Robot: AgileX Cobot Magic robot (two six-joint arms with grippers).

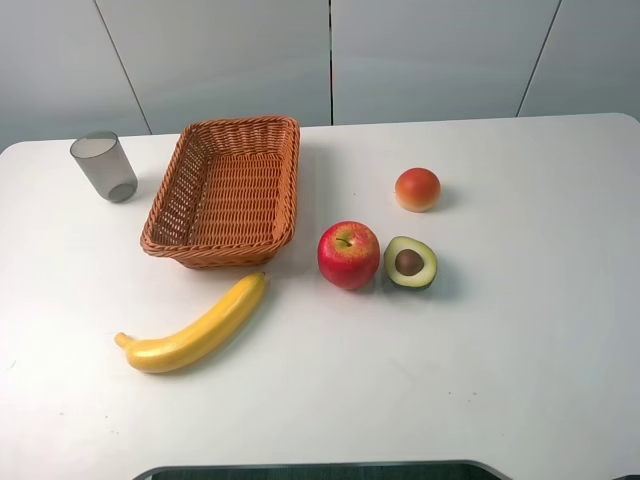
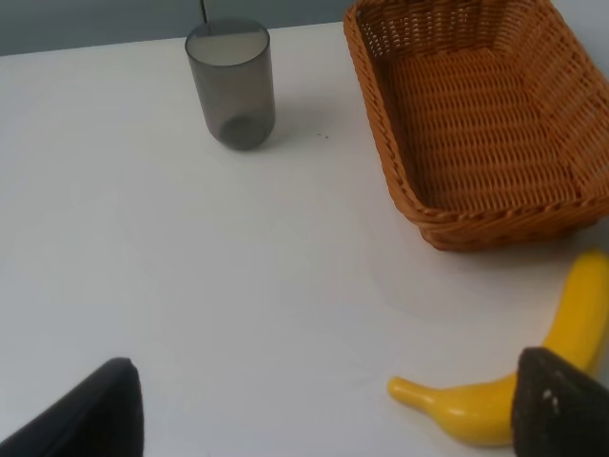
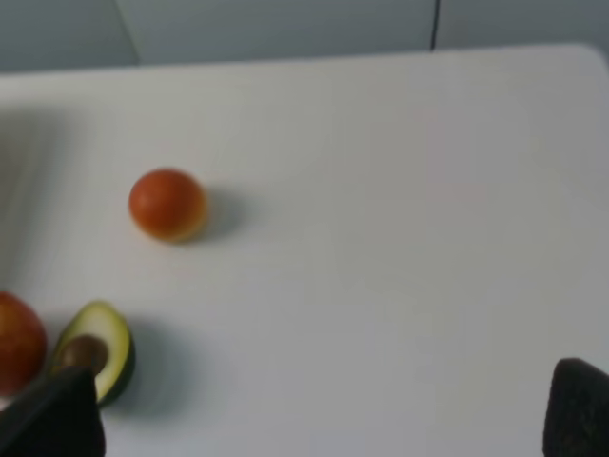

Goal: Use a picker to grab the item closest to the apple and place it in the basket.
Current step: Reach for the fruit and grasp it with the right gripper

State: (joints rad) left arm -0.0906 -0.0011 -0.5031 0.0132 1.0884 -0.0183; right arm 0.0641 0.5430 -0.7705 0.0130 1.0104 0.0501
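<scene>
Left tool (image 2: 324, 419) and right tool (image 3: 314, 419) — only dark tips showing — hang with jaws wide apart.

The avocado (image 1: 410, 263) lies right of the apple (image 1: 348, 254), perhaps touching.

Bright even light, soft shadows; right wrist view blurred.
</scene>
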